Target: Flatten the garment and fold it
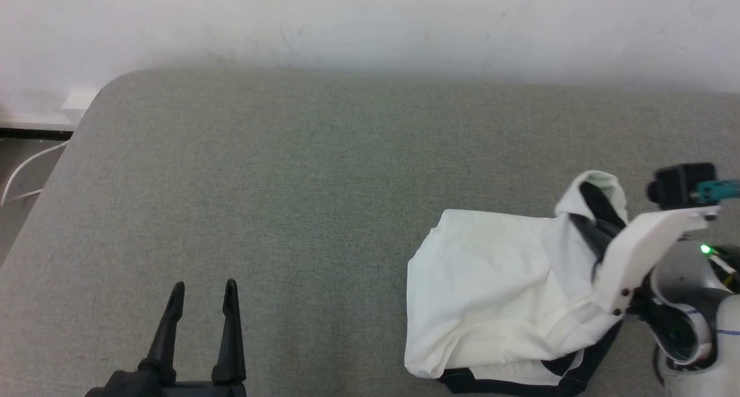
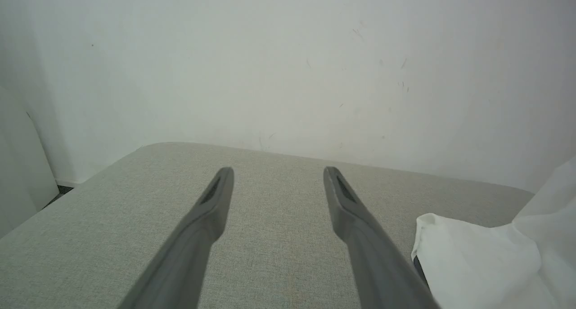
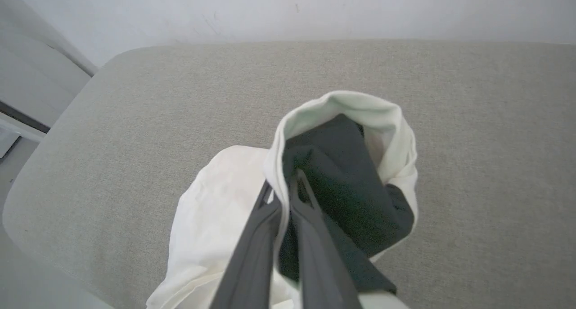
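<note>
One gripper works: the right gripper point(image 3: 288, 187) is clenched on a bunched fold of the T-shirt point(image 1: 497, 293), crumpled by the front right edge of the grey cushion point(image 1: 289, 183); the left gripper point(image 1: 204, 283) hangs released, front left; I'd lift gently so the cloth unfurls, then pinch a second corner.

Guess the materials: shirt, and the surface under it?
The garment looks like thin, matte cotton-type jersey: it slumps and creases softly, white with black trim. The surface looks like grey woven upholstery, matte, perhaps padded: fine weave grain, rounded corner.
</note>
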Available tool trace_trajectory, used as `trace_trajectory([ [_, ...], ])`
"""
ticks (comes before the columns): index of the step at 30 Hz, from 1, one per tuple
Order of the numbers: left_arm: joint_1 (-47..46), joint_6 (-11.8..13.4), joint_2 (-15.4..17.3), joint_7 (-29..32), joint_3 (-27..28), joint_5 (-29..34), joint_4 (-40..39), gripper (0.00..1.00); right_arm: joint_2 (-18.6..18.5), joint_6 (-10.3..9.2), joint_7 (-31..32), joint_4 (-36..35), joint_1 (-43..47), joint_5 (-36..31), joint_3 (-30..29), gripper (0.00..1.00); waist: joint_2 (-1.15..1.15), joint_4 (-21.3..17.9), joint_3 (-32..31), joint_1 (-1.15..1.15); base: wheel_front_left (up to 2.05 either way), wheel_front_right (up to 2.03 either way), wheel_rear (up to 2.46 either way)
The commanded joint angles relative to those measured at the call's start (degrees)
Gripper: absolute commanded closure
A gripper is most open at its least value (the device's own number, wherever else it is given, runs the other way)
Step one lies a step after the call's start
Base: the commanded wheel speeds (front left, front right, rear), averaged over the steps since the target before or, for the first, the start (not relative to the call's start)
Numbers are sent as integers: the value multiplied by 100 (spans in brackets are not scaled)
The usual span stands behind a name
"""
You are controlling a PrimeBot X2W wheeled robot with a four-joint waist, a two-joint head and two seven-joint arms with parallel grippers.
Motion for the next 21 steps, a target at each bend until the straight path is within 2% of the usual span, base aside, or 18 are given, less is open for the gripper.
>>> trace_trajectory([
  [1,14,-56,-23,-27,1,28,8,0,12,-4,11,-36,-95,31,57,100,0,24,23,0,0,0,0],
  [9,-139,-118,-80,-27,-31,-6,51,0,20,-4,238,277,-480,36,1040,100,0,251,194,0,0,0,0],
  [21,-404,-174,-135,-27,-147,-35,177,0,55,-4,140,1666,-761,-275,1508,100,0,767,497,0,0,0,0],
])
